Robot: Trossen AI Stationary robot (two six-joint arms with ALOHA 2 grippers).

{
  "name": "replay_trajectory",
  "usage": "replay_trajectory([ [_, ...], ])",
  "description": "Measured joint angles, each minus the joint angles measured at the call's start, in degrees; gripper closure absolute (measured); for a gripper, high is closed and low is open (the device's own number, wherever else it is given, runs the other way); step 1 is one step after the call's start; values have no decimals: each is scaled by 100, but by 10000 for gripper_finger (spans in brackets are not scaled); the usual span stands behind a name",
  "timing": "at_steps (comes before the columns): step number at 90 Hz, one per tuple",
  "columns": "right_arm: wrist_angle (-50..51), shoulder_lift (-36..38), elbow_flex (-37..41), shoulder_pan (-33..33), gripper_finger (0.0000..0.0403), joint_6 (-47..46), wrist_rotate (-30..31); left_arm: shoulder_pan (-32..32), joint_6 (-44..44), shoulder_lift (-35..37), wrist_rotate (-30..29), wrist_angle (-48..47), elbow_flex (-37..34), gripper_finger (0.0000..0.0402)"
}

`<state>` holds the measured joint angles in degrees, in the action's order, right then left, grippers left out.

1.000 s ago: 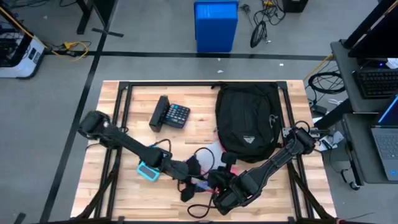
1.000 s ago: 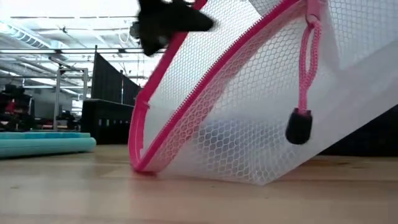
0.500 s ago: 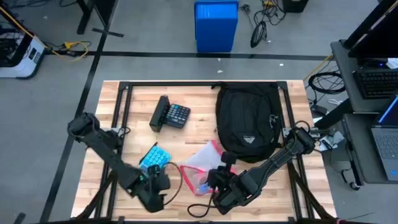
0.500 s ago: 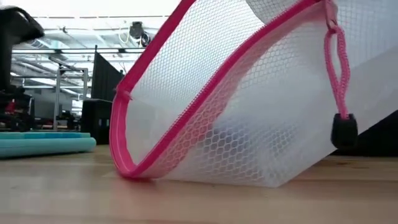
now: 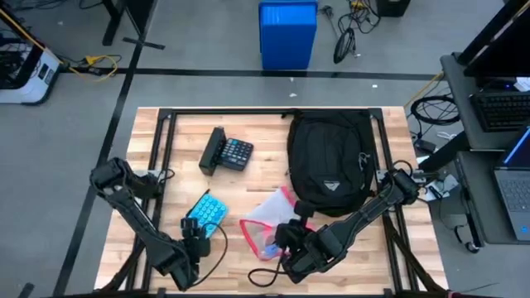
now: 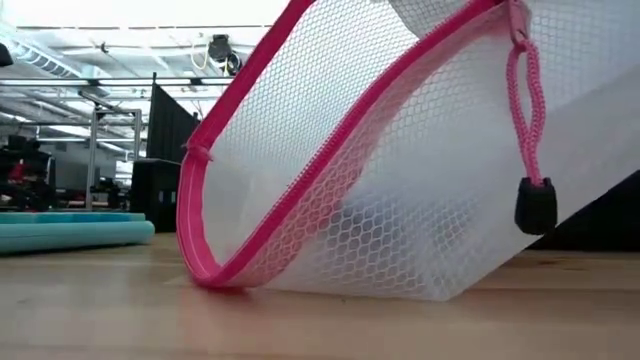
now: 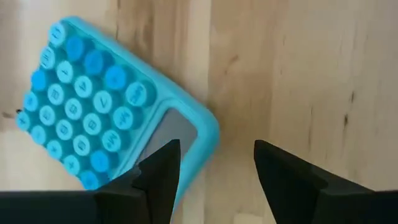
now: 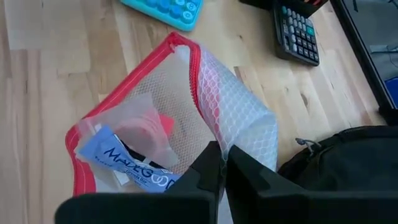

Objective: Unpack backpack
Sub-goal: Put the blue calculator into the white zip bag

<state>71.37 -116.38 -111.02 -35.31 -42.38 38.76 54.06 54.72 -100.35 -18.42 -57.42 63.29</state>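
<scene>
My right gripper clamps the mesh pouch on the wooden table; backpack just beyond. Left gripper spread beside the teal calculator. Grey floor surrounds.

Overhead: looks straight down on whole table. Low: table-height, level, very near mesh pouch, shared with right wrist.
</scene>
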Motion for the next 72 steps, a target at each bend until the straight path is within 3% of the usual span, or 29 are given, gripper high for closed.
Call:
replay_trajectory([
  [21,13,0,1,0,403,63,0,73,-26,-364,-133,-520,-48,210],
  [72,18,0,0,-4,403,85,0,84,-298,-1001,-641,-657,-39,210],
])
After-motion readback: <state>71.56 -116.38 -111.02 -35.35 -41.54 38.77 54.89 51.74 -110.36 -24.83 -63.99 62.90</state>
